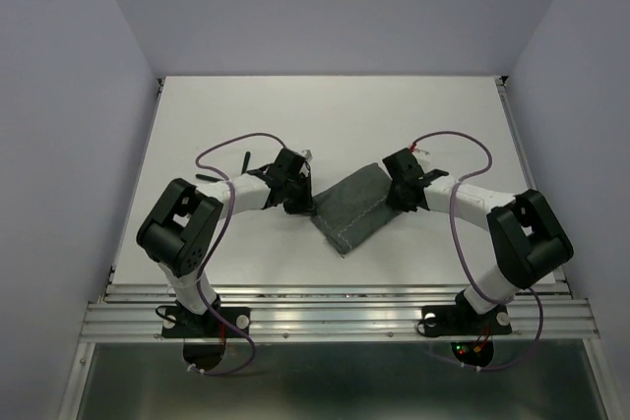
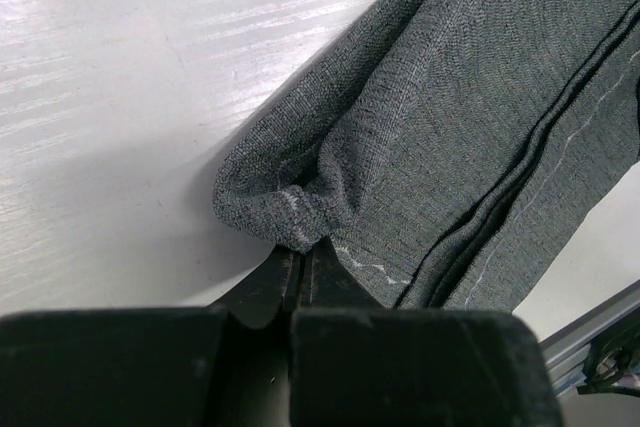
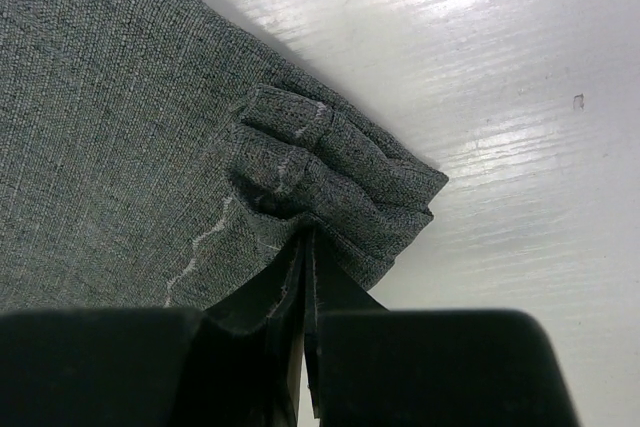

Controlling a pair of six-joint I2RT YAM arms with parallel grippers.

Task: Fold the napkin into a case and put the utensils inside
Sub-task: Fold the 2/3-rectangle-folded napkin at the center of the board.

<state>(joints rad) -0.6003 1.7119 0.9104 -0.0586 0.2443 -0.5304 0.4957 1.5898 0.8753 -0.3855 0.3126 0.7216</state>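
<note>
Left fingers (image 2: 268,289) and right fingers (image 3: 258,299) are each clamping a bunched corner of the napkin (image 1: 356,208). The cloth is appearing soft, light and limp, so hemmed corners are likely offering the surest hold.

A white painted bench (image 1: 325,105) with faint wood grain fills the middle of the view. Plain pale lilac walls (image 1: 59,95) enclose it on three sides. A ribbed aluminium rail (image 1: 335,317) runs along its near edge.

Both arms rise from bases at 6 o'clock and bend inward. The left gripper (image 1: 295,196) points toward 3 o'clock and the right gripper (image 1: 399,194) toward 9, each with jaws pinched tight on the napkin (image 1: 356,206).
</note>
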